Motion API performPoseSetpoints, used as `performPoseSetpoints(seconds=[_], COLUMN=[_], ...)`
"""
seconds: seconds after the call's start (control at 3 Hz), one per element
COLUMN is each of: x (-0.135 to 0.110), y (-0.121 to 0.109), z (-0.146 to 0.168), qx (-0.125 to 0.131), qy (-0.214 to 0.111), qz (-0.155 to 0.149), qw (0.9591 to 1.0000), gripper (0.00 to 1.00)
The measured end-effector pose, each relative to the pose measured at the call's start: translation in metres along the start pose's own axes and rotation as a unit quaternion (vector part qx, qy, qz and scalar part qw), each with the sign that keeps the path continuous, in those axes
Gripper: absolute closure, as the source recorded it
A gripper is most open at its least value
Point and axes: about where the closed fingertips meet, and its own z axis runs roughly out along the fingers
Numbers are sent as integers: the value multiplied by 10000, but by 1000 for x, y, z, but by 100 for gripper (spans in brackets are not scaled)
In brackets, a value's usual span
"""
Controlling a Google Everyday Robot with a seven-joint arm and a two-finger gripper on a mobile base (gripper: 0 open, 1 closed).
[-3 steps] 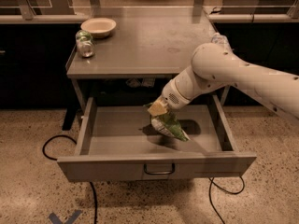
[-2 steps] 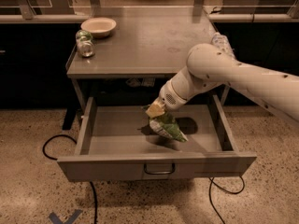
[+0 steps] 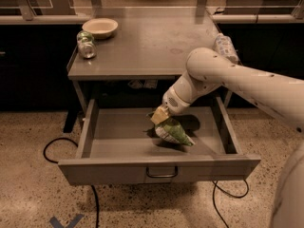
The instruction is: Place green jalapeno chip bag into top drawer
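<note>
Bag: chip bag [image 3: 174,132] is seen inside the open drawer [image 3: 104,170], below the front edge of the worktop [image 3: 142,46].
Hand: hand [image 3: 160,116] is held at the bag's top; grip is closed on it.
Left: release is judged outstanding.

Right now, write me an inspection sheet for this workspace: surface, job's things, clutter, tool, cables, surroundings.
Surface: grey metal table, with items at its back left and right edge.
Job's things: top drawer pulled open; green jalapeno chip bag inside it, right of centre.
Clutter: pale bowl and green and silver drink can at the table's back left; clear plastic bottle at its right edge.
Tool: tool inside the open drawer, at the bag's top left; it holds the bag.
Cables: black cable loop on the floor left of the drawer; another cable below its right end.
Surroundings: speckled floor, blue tape mark in front, dark counters behind.
</note>
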Motion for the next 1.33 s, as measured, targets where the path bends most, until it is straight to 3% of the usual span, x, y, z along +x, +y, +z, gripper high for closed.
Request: performPoseSetpoints(seconds=[0.33, 1.33], x=[0, 0], y=[0, 0], z=[0, 0], qx=[0, -1], qy=[0, 1], qz=[0, -1], qw=[10000, 10000], gripper=[82, 11])
